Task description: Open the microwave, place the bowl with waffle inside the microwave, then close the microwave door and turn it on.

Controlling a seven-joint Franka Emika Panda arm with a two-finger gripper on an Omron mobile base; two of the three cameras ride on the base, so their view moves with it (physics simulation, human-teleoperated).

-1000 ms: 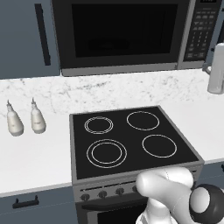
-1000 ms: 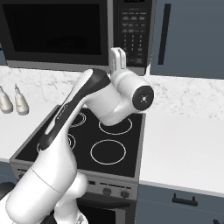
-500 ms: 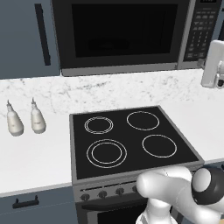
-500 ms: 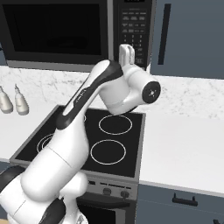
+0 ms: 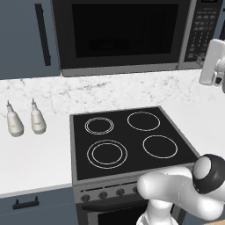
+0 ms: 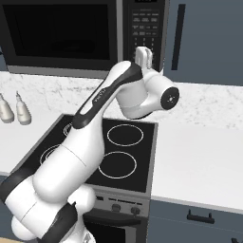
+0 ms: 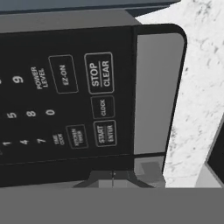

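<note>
The microwave [image 5: 123, 66] hangs above the stove with its microwave door [image 5: 118, 37] closed. Its button panel [image 6: 144, 23] sits at the right. My gripper [image 6: 144, 51] is shut and empty, raised just in front of the panel's lower end, and it also appears at the right edge as gripper [image 5: 214, 46]. In the hand view the panel [image 7: 65, 96] is close, with the START/ENTER button [image 7: 106, 132] just above my closed gripper [image 7: 114, 175]. The bowl and the waffle are hidden; only a dim shape shows behind the dark glass.
A black stovetop [image 5: 132, 140] with several burner rings lies below. Two white bottles [image 5: 15, 124] stand on the marble counter [image 5: 35, 158] at left. Blue-grey cabinets with black handles flank the microwave [image 5: 26, 35] [image 6: 209, 42].
The arm has swung the hand up and toward the button panel. The gripper has stayed shut.
</note>
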